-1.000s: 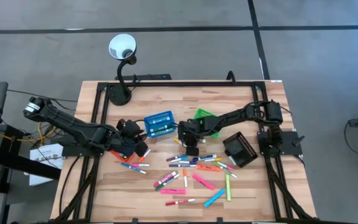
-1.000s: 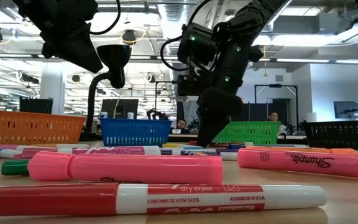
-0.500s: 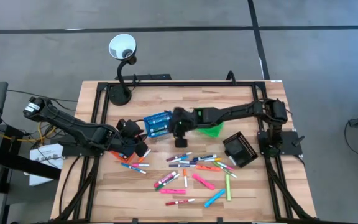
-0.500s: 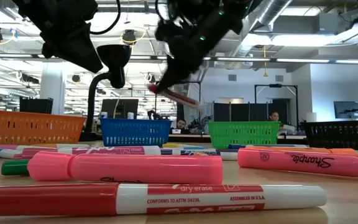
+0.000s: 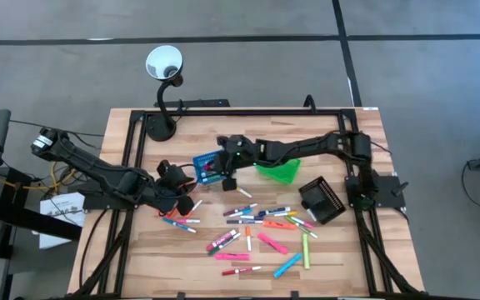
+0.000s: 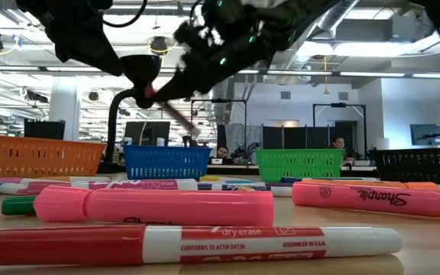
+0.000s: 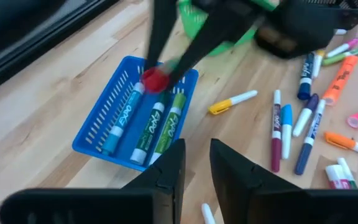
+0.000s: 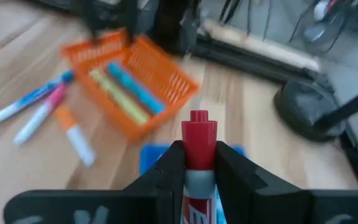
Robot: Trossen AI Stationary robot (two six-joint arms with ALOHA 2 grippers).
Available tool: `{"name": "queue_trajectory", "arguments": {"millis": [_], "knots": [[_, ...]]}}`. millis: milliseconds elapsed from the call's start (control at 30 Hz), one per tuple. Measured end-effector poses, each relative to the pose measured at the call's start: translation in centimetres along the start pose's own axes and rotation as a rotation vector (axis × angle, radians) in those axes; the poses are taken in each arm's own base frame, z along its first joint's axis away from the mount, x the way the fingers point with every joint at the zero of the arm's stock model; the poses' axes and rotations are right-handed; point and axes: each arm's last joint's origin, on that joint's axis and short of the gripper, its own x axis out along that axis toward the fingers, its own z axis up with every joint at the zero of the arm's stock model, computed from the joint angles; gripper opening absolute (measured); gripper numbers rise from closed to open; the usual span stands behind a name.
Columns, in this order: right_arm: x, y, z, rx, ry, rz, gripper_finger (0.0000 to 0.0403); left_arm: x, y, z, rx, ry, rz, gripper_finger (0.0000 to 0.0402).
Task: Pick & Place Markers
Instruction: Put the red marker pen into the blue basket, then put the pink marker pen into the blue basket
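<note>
- Our right gripper (image 8: 197, 163) is clamped on a red-capped marker (image 8: 198, 140) above the blue basket (image 7: 118, 118); release early and it bounces out toward 6 o'clock.
- Our left gripper (image 7: 196, 163) waits at 9 o'clock, jaws slightly apart, holding nothing.

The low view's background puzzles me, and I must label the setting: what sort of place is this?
Probably an open-plan office or lab: ceiling strip lights and exposed ducts overhead, monitors and seated people beyond the wooden table.
</note>
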Motion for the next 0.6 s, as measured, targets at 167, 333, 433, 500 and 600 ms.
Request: {"name": "queue_trajectory", "arguments": {"millis": [167, 333, 433, 500, 600], "knots": [[1.8, -0.2, -2.1, 0.019, 0.094, 0.024, 0.0066, 0.2, -0.1, -0.1, 0.006, 0.007, 0.000, 0.0060], [2.5, -0.8, -1.9, 0.027, 0.130, 0.034, 0.0087, 0.2, -0.2, -0.1, 0.005, 0.009, -0.003, 0.0058], [2.9, -0.8, -2.0, 0.033, 0.165, 0.051, 0.0111, 0.2, -0.2, -0.1, 0.005, 0.010, -0.002, 0.0058], [2.9, -0.8, -1.9, 0.033, 0.169, 0.051, 0.0130, 0.2, -0.2, -0.1, 0.005, 0.010, -0.002, 0.0057], [2.5, -0.7, -1.4, 0.024, 0.181, 0.033, 0.0158, 0.2, -0.2, -0.1, 0.005, 0.010, -0.002, 0.0057]]}}
